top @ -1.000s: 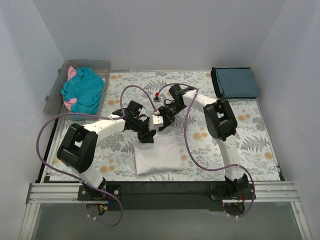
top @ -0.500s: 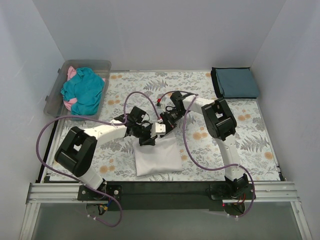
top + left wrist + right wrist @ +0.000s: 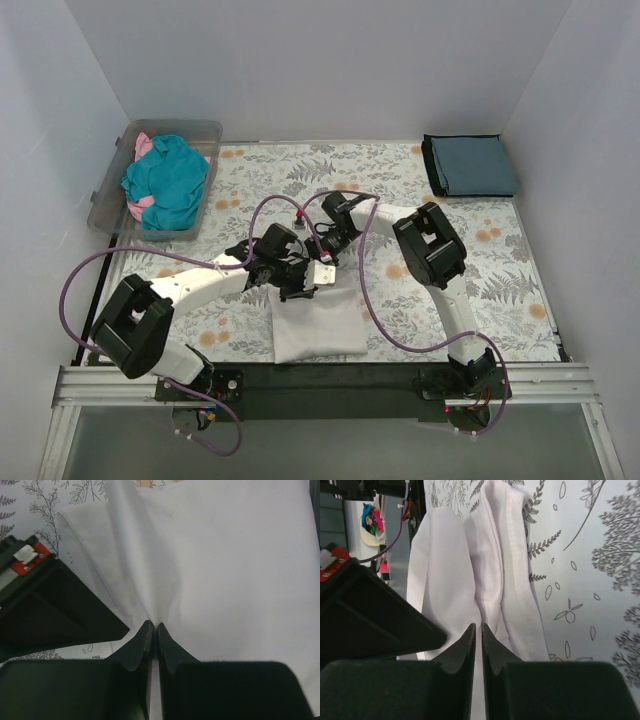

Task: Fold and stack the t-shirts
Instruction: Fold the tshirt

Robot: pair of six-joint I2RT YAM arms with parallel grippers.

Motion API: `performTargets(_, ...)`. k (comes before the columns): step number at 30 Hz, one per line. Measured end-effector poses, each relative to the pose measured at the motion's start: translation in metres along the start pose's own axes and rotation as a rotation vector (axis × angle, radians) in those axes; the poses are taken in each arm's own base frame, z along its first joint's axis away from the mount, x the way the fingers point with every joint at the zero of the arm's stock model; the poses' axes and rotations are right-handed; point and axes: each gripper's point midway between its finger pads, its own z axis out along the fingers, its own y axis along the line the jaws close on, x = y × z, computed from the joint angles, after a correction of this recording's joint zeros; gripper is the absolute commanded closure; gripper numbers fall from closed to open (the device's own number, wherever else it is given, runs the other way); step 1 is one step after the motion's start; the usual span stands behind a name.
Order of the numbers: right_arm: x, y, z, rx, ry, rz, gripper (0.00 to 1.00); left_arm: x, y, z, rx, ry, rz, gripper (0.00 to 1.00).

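White cloth is pinched in both claws: the left gripper and the right gripper each press their fingers together on the far edge of the white t-shirt. It lies on the floral table cover, front and centre. The slate-blue t-shirt sits folded far right. Both claws have drawn nearer the front edge than a second ago.

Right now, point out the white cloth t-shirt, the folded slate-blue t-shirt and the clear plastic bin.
white cloth t-shirt (image 3: 318, 325): top external view, its middle
folded slate-blue t-shirt (image 3: 476, 166): top external view, its centre
clear plastic bin (image 3: 185, 125): top external view, far rim
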Motion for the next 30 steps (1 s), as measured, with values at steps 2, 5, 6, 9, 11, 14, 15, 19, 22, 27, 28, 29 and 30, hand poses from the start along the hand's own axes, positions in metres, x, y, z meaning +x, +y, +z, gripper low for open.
performTargets(2,0.007,0.0,0.008,-0.018,0.019,0.013,0.87,0.001,0.002,-0.001,-0.012,0.007,0.002,1.0)
performTargets(5,0.017,-0.007,0.014,-0.026,0.035,0.035,0.88,0.001,0.004,-0.003,-0.025,0.012,0.007,1.0)
performTargets(6,0.021,-0.01,0.015,-0.027,0.04,0.044,0.88,0.0,0.005,-0.004,-0.031,0.013,0.01,1.0)
performTargets(9,0.027,-0.012,0.017,-0.041,0.043,0.063,0.88,-0.002,0.008,-0.007,-0.048,0.012,0.018,1.0)
performTargets(11,0.028,-0.012,0.016,-0.049,0.039,0.067,0.88,-0.006,0.012,-0.01,-0.066,0.012,0.026,1.0)
performTargets(14,0.03,-0.011,0.016,-0.059,0.036,0.074,0.88,-0.013,0.021,-0.014,-0.094,0.007,0.043,1.0)
performTargets(15,0.03,-0.011,0.016,-0.061,0.036,0.074,0.88,-0.014,0.024,-0.015,-0.102,0.006,0.046,1.0)
performTargets(19,0.03,-0.011,0.016,-0.063,0.035,0.075,0.88,-0.016,0.038,-0.022,-0.145,0.002,0.052,1.0)
performTargets(22,0.031,-0.011,0.016,-0.065,0.034,0.075,0.88,-0.016,0.049,-0.025,-0.168,0.002,0.056,1.0)
performTargets(27,0.03,-0.011,0.016,-0.06,0.036,0.077,0.83,-0.012,0.053,-0.024,-0.171,0.008,0.064,1.0)
performTargets(28,0.03,-0.011,0.016,-0.056,0.036,0.076,0.81,-0.012,0.053,-0.024,-0.172,0.007,0.069,1.0)
performTargets(29,0.028,-0.012,0.014,-0.047,0.036,0.077,0.75,-0.012,0.053,-0.024,-0.172,0.006,0.074,1.0)
performTargets(30,0.025,-0.013,0.013,-0.036,0.038,0.075,0.72,-0.013,0.054,-0.023,-0.173,0.004,0.079,0.99)
